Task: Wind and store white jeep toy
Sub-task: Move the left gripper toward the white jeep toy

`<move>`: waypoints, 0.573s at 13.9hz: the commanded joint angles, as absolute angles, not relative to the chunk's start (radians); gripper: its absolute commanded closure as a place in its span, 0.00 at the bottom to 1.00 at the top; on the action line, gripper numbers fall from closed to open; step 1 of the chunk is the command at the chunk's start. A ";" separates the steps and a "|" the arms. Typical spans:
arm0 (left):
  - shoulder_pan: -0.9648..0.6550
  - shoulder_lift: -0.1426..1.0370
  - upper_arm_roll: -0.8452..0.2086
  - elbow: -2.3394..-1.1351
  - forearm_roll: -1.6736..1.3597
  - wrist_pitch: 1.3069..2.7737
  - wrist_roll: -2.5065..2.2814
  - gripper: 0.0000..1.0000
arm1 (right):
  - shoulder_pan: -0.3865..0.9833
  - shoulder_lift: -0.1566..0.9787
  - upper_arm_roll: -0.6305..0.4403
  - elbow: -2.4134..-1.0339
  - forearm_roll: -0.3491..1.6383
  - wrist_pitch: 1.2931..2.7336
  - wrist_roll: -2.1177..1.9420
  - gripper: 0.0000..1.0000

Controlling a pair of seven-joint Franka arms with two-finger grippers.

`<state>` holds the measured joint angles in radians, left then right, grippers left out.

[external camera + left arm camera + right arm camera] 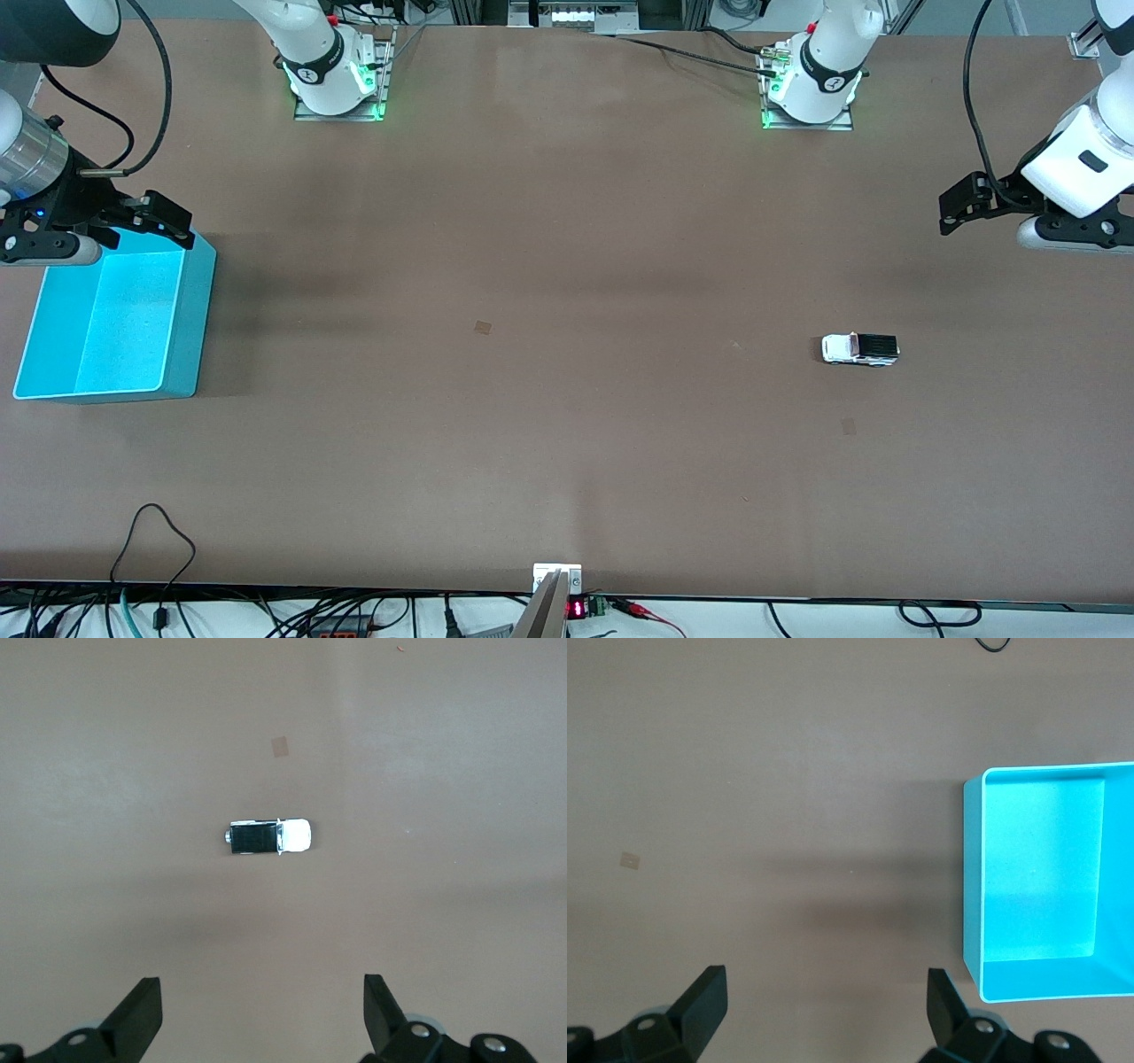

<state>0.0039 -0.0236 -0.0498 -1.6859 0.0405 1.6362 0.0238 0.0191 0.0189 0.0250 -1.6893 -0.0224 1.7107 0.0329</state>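
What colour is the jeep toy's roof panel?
Black, on the white jeep toy; the left wrist view shows it best.

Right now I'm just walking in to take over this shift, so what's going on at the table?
Nothing is held yet. The jeep sits alone on the table toward the left arm's end. The left gripper hangs open above that end. The right gripper is open high above the table beside the bin, which looks empty.
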 commanded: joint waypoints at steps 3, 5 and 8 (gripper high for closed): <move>0.011 -0.023 -0.060 -1.672 0.051 1.617 0.041 0.00 | 0.012 -0.009 0.031 -1.720 -0.015 1.726 0.018 0.00; 0.011 -0.025 -0.060 -1.672 0.046 1.617 0.044 0.00 | 0.012 -0.009 0.031 -1.720 -0.017 1.724 0.018 0.00; 0.011 -0.021 -0.060 -1.672 0.048 1.617 0.043 0.00 | 0.012 -0.009 0.031 -1.720 -0.015 1.726 0.018 0.00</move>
